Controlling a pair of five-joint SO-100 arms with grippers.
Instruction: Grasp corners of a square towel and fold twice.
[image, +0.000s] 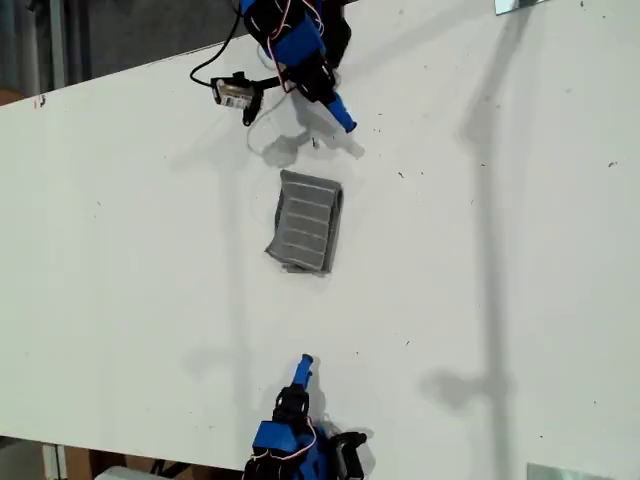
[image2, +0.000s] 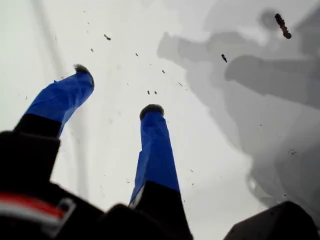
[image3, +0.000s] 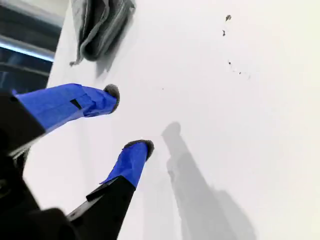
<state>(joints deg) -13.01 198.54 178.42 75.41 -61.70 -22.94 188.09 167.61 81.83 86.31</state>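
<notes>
step: towel looking already folded small, both arms standing off it; judging the folds done or nearly, any next move being a tidy-up of the loose lower edge
towel: dark grey soft square cloth with thin white stripes (image: 306, 221) lying folded into a compact rectangle mid-bench, between the two arms, touching neither
corners: stacked and hidden in the folds, cannot tell them apart
how-to: if re-gripping, coming in low and flat at an edge, pinching all layers together, not dragging
second gripper: my second gripper (image3: 129, 120) hovering over bare bench, jaws spread, empty; towel (image3: 100, 25) lying well ahead of it
first gripper: my first gripper (image2: 117, 92) facing bare bench, jaws spread, empty
bench: flat white speckled bench (image: 520, 260), arm shadows falling across it
room: dark floor strip showing past the bench edge at the exterior view's top left
</notes>
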